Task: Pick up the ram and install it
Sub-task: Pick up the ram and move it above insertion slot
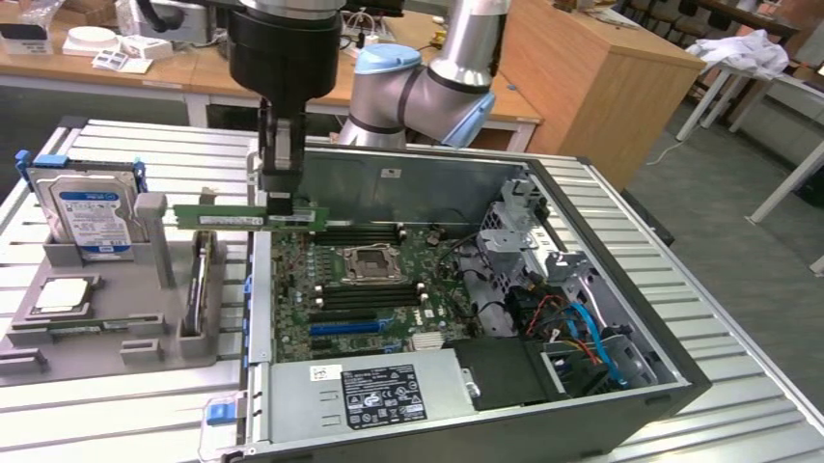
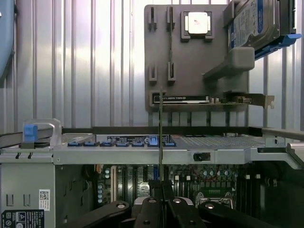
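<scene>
Holding the ram (image 1: 212, 218) level, the pincer (image 1: 281, 210) was closed tight on it, above the computer case's (image 1: 605, 405) wall on the exterior view's left. A good install likely needed the stick parallel to the motherboard's (image 1: 322, 289) slots, lowered squarely.

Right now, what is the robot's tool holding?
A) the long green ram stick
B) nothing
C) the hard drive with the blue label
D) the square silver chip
A: the tool is shut on the ram, up in the air; the hard drive and silver chip sit in the grey holder.
</scene>
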You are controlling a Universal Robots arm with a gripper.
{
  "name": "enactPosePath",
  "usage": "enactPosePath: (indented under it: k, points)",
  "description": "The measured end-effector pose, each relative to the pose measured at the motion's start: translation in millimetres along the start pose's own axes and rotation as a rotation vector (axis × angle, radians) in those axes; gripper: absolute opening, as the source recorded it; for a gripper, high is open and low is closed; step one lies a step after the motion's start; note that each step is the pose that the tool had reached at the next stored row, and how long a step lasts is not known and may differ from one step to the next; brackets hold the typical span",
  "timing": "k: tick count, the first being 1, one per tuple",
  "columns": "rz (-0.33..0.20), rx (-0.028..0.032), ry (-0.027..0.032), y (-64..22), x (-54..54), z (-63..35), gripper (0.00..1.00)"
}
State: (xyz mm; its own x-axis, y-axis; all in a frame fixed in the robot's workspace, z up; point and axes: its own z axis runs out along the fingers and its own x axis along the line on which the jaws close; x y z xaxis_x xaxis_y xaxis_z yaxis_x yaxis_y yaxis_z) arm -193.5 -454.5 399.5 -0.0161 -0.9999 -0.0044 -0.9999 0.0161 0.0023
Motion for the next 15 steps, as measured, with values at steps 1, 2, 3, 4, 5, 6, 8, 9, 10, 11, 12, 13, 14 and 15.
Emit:
enactPosePath:
  k: [1, 2, 3, 4, 5, 6, 8, 9, 10, 11, 12, 13, 14, 15]
  points:
    - [0.0, 0.0, 0.0, -1.1, -0.1, 0.0, 0.12]
    - [0.0, 0.0, 0.0, -2.3, -0.2, 0.0, 0.12]
    - [0.0, 0.0, 0.0, -3.5, -0.3, 0.0, 0.12]
    - [0.0, 0.0, 0.0, -4.9, -0.4, 0.0, 0.12]
    - [0.0, 0.0, -0.0001, -6.2, -0.4, 0.0, 0.12]
    - [0.0, 0.0, 0.0001, -7.6, -0.5, 0.0, 0.12]
    - [0.0, 0.0, 0.0, -10.3, -0.7, 0.0, 0.12]
    - [0.0, 0.0, 0.0, -11.6, -0.8, 0.0, 0.12]
    - [0.0, 0.0, 0.0, -12.9, -0.9, 0.0, 0.12]
    - [0.0, 0.0, 0.0001, -14.2, -1.0, 0.0, 0.12]
    - [0.0, 0.0, 0.0001, -15.5, -1.1, -0.1, 0.12]
    - [0.0, 0.0, 0.0, -16.8, -1.2, 0.0, 0.12]
    - [0.0, 0.0, 0.0, -18.1, -1.3, 0.0, 0.12]
    - [0.0, 0.0, 0.0001, -19.5, -1.3, 0.0, 0.12]
